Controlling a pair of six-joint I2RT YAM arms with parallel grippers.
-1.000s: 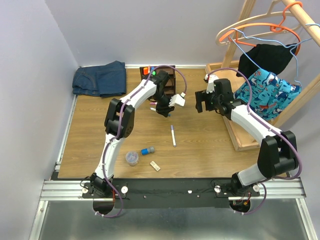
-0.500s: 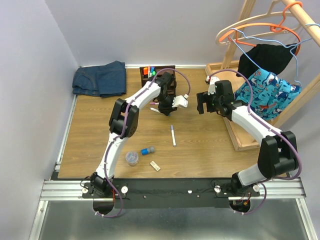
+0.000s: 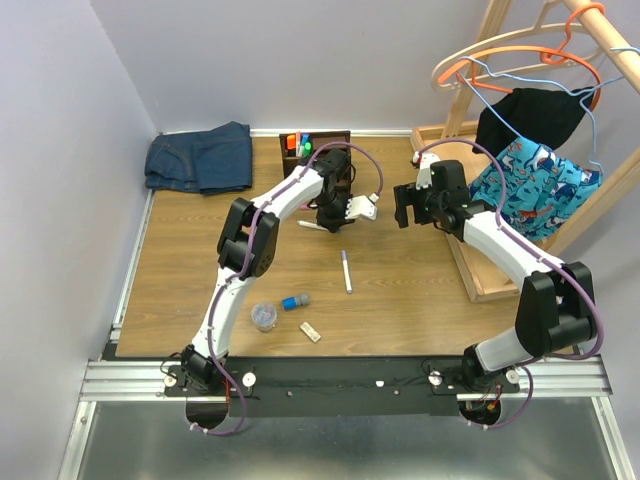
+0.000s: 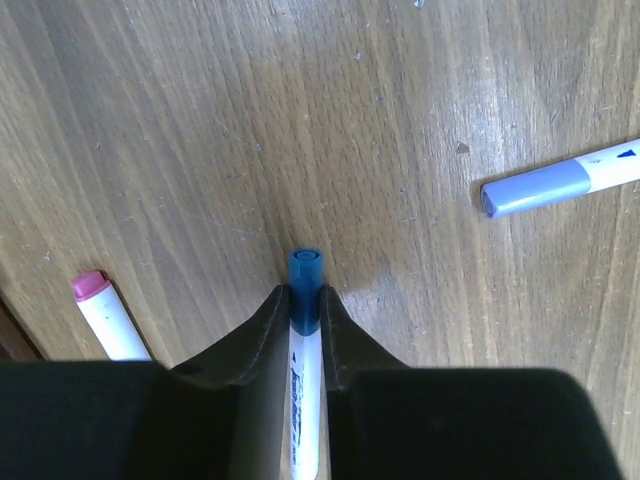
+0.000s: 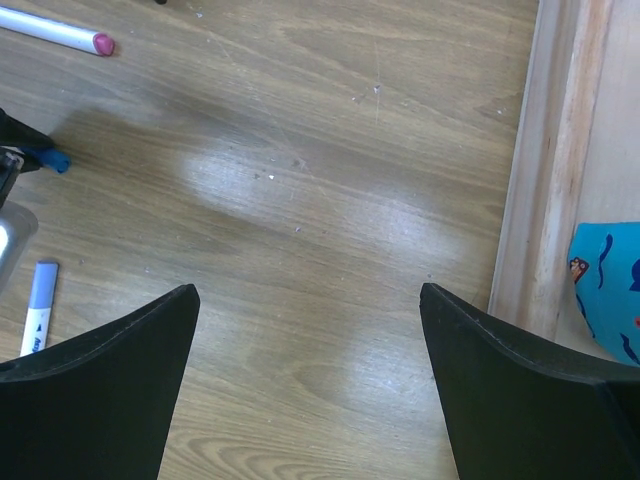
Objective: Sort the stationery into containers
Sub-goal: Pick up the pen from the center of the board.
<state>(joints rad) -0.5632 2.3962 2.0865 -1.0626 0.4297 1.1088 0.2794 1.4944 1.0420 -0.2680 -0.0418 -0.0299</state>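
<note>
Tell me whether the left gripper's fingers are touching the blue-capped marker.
Touching. The left wrist view shows the left gripper clamped on the blue-capped marker: both fingers press against its sides with no gap.

left arm: swung a bit to the right over the last second, and the elbow went right with it
left gripper [image 3: 333,217]: the one pinching the blue-capped marker [image 4: 305,288], slid slightly right and toward the near edge, now just in front of the organiser [image 3: 322,136]
organiser: the forearm was covering part of it, now more of it shows, and the coloured caps [image 3: 298,141] stick out in plain view
pink-capped marker [image 3: 310,225]: more of its white body shows beside the gripper than before
right gripper [image 3: 407,206]: nudged a hair toward the near side, barely anything
</note>
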